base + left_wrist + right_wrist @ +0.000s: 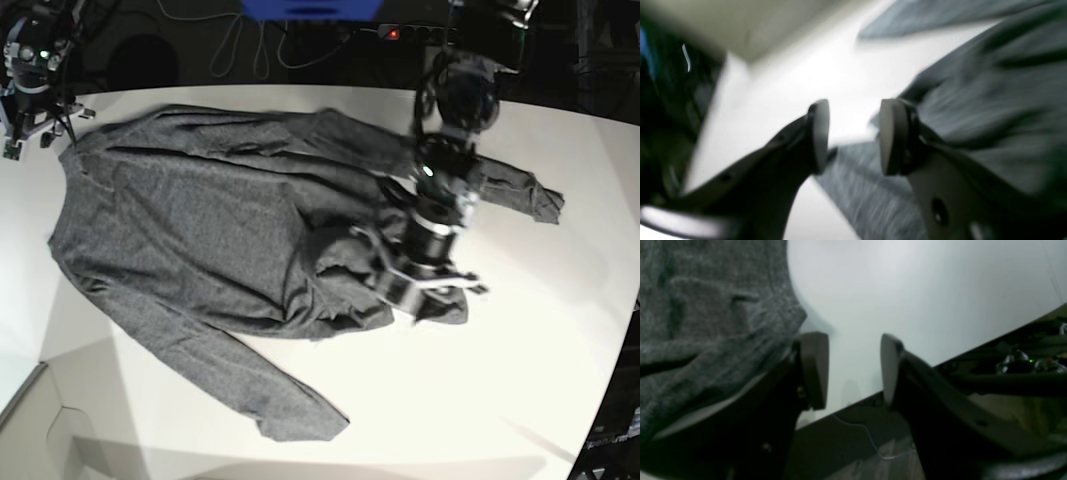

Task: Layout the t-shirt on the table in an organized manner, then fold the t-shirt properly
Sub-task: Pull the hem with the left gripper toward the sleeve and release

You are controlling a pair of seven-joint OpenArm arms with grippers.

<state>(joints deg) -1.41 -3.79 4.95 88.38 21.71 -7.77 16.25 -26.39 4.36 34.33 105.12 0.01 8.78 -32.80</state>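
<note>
1 dark-grey t-shirt (200, 230) lies spread over the white surface (480, 400), its body broad and rumpled across the middle. 1 long sleeve runs down toward the near edge in the base view and ends near the lower centre; the other sleeve reaches out to that view's right and ends in a small bunch of cloth. The hem area near the middle is gathered into folds.

The left gripper (853, 136) hangs over those folds at the shirt's right side in the base view. Its 2 pads stand clearly apart in the left wrist view, with a gap between them through which bright surface and a strip of grey cloth show. Nothing sits between the pads, and no cloth is pinched. That view is blurred, so whether the fingertips brush the fabric below cannot be told. Grey fabric fills the space to the right of the gripper and below it.

The right gripper (853, 370) is at the far left corner of the surface in the base view, beside the shirt's edge. Its 2 pads are also parted, with bare white surface seen between them and nothing held. Shirt fabric lies on the surface below, to the left of its left finger (813, 370) in the right wrist view, and does not touch the finger. Beyond the surface edge, dark floor and a thin cable (870, 440) show.
</note>
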